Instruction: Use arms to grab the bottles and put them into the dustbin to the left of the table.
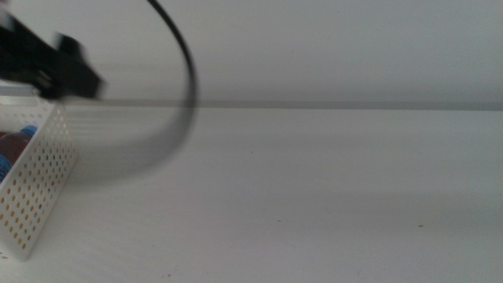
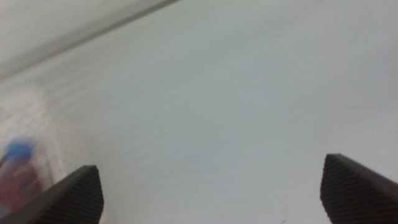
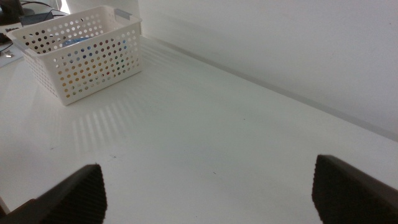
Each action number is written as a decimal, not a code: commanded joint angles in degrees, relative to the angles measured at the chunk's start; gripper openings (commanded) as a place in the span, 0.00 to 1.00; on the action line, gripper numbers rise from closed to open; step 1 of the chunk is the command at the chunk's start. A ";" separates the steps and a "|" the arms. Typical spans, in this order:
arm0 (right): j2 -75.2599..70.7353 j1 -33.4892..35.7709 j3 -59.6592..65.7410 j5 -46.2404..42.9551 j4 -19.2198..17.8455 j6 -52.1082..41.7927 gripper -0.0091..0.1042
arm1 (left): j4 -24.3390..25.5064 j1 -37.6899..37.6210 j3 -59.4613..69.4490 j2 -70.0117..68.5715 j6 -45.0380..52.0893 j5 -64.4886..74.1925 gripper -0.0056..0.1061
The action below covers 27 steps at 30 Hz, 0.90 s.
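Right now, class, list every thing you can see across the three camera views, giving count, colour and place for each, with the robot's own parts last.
dustbin: one, white with round holes, at the table's left end.
bottles: blurred red and blue shapes inside the dustbin; count cannot be told.
table: one, plain white, bare apart from a few tiny dark specks.
wall: pale, behind the table's far edge.
cable: one, black, blurred, curving down from the top near the left arm.
left gripper: dark, fingers wide apart and empty, above the table beside the dustbin.
right gripper: dark, fingers wide apart and empty, over the bare table, facing the dustbin.
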 commanded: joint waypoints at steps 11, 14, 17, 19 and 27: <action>-0.27 0.06 -0.31 -0.57 -0.44 0.02 0.86 | 27.05 -28.64 24.81 -25.12 -27.54 -27.13 0.89; -0.27 0.06 -0.31 -0.57 -0.44 0.02 0.86 | 27.05 -28.64 25.28 -25.82 -30.45 -26.89 0.89; -0.27 0.06 -0.31 -0.57 -0.44 0.02 0.86 | 27.54 -28.64 25.28 -25.82 -31.39 -28.18 0.89; -0.27 0.06 -0.31 -0.57 -0.44 0.02 0.86 | 29.06 -28.64 25.28 -25.53 -31.39 -28.88 0.89; -0.27 0.06 -0.31 -0.57 -0.44 0.02 0.86 | 30.43 -28.64 25.28 -25.53 -31.39 -29.59 0.89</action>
